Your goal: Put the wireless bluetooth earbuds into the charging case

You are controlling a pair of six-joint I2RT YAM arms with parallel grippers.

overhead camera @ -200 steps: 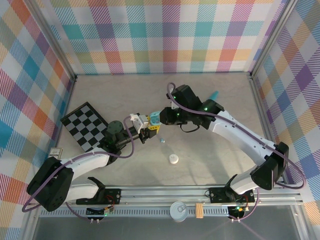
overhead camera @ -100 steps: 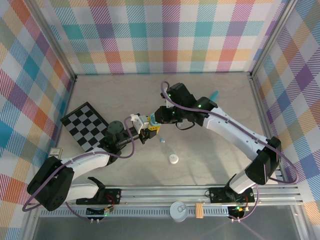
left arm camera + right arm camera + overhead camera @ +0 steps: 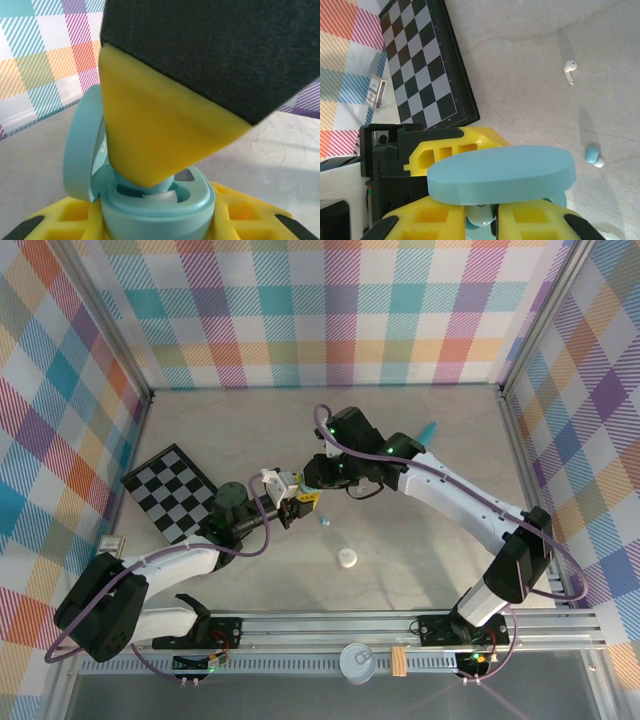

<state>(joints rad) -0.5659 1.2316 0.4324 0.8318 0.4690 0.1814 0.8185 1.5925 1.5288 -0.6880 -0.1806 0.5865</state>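
Pinching blue earbud [image 3: 481,215] at open case [image 3: 155,216].

The left arm [image 3: 170,563] and right arm [image 3: 470,502] have white links with black joints and bases. A purple cable [image 3: 250,551] loops along each. The fingers [image 3: 420,220] are yellow with hollow cells.

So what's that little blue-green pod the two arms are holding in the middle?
That is the charging case, a smooth, glossy teal pebble that looks like plastic. Its round lid is hinged open and stands up at one side, showing an oval well with something white inside. The left gripper clamps the case's body between yellow fingers. From above, the right gripper holds a pale earbud at the opening, its yellow fingertip right at the well.
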